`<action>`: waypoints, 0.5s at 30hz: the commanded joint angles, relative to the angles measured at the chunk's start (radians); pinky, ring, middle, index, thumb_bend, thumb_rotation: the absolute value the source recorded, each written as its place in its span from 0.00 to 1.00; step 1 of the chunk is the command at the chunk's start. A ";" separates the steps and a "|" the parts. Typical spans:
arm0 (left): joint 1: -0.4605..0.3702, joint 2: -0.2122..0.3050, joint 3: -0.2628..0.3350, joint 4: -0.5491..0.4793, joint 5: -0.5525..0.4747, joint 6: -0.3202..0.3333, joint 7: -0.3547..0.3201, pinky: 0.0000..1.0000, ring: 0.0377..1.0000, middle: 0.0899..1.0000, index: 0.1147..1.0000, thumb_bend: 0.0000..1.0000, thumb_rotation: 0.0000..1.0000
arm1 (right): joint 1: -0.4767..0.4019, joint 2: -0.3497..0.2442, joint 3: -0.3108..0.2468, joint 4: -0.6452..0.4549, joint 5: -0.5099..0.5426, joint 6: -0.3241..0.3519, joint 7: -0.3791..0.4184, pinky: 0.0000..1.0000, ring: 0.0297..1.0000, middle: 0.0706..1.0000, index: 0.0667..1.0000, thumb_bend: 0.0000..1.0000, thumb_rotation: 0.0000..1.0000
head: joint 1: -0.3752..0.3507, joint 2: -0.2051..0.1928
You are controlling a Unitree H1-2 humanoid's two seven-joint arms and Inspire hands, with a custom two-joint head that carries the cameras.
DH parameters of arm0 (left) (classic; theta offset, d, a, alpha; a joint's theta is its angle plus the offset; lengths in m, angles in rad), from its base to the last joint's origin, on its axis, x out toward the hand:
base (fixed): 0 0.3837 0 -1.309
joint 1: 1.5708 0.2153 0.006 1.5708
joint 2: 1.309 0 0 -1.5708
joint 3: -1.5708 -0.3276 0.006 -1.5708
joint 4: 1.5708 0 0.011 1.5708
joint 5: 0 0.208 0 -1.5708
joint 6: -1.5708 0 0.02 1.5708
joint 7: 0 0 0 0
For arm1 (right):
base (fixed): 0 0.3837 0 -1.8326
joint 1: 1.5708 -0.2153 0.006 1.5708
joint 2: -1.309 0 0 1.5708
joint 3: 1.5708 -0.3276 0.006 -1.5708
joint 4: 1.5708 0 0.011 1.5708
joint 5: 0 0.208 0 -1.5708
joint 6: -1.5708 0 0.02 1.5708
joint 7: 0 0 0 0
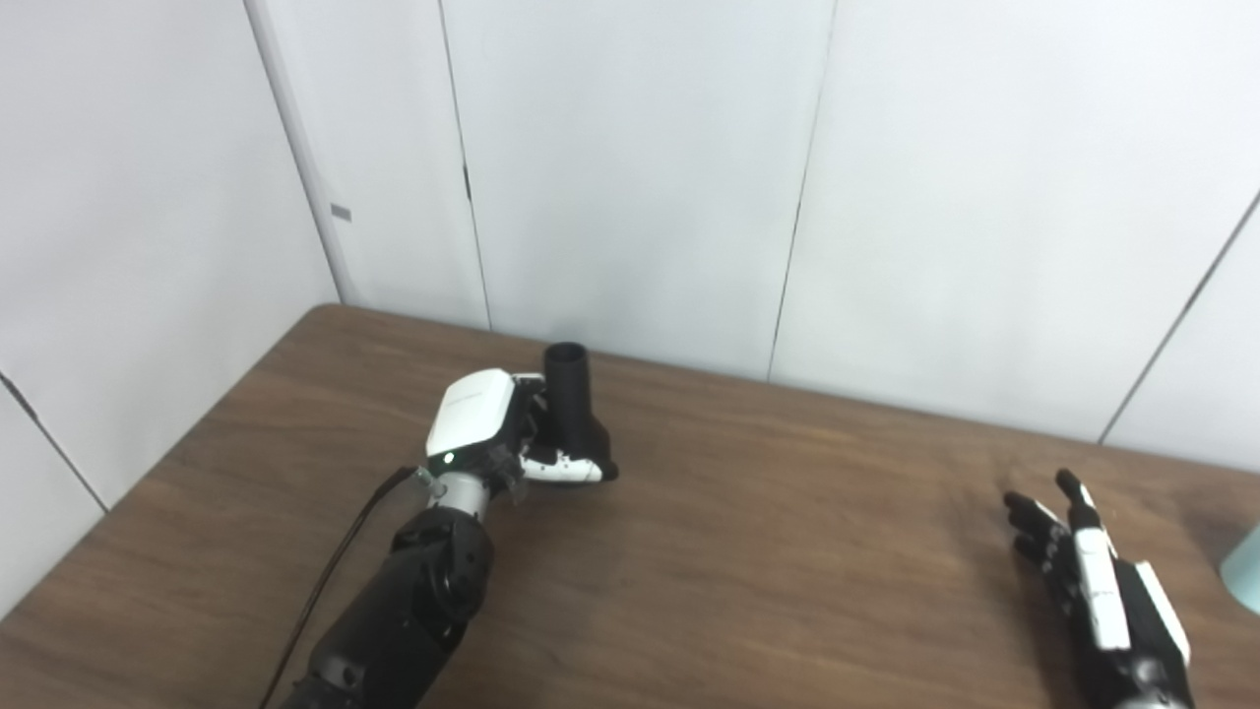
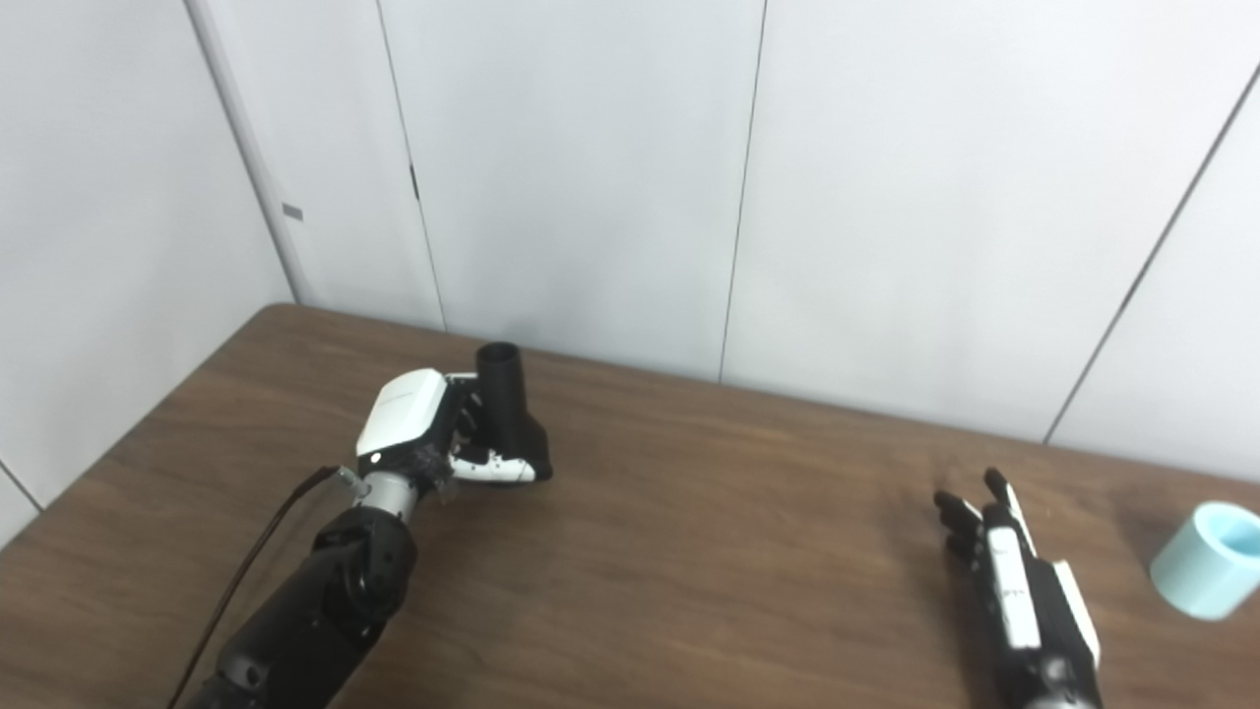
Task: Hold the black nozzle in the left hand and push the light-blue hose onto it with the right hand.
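Observation:
My left hand (image 1: 492,428) is shut on the black nozzle (image 1: 571,394) at the table's left. It holds the nozzle upright with the open round end on top. The nozzle also shows in the right eye view (image 2: 504,399). The light-blue hose (image 2: 1206,559) is a short tube lying on the table at the far right, its open end facing up and toward me; only its edge (image 1: 1245,571) shows in the left eye view. My right hand (image 2: 1009,581) is open and empty, fingers spread, low over the table to the left of the hose and apart from it.
The brown wooden table (image 1: 768,551) runs up to a white panelled wall (image 1: 630,177) behind it. A black cable (image 1: 325,581) hangs along my left forearm.

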 commanded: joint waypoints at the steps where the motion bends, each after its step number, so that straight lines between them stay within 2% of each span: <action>1: -0.016 -0.007 -0.001 -0.062 0.031 -0.053 0.041 0.28 0.37 0.38 0.45 0.50 0.00 | -0.002 0.006 -0.003 -0.039 0.021 0.011 0.008 0.88 0.88 0.83 1.00 0.37 1.00 | -0.011 0.003; 6: 0.027 -0.033 -0.012 -0.151 0.066 -0.065 0.011 0.30 0.38 0.38 0.45 0.50 0.00 | -0.006 -0.015 -0.011 -0.098 0.043 0.039 0.025 0.88 0.90 0.86 1.00 0.40 1.00 | -0.058 0.018; 11: 0.072 -0.064 -0.039 -0.218 0.097 -0.086 -0.011 0.36 0.41 0.41 0.42 0.51 0.00 | 0.005 -0.017 -0.030 -0.218 0.035 0.117 0.001 0.88 0.89 0.85 1.00 0.40 1.00 | -0.113 0.035; 15: 0.099 -0.088 -0.063 -0.217 0.115 -0.166 0.038 0.37 0.41 0.40 0.43 0.51 0.00 | 0.004 -0.045 -0.058 -0.250 0.046 0.113 0.007 0.89 0.90 0.84 1.00 0.43 1.00 | -0.145 0.044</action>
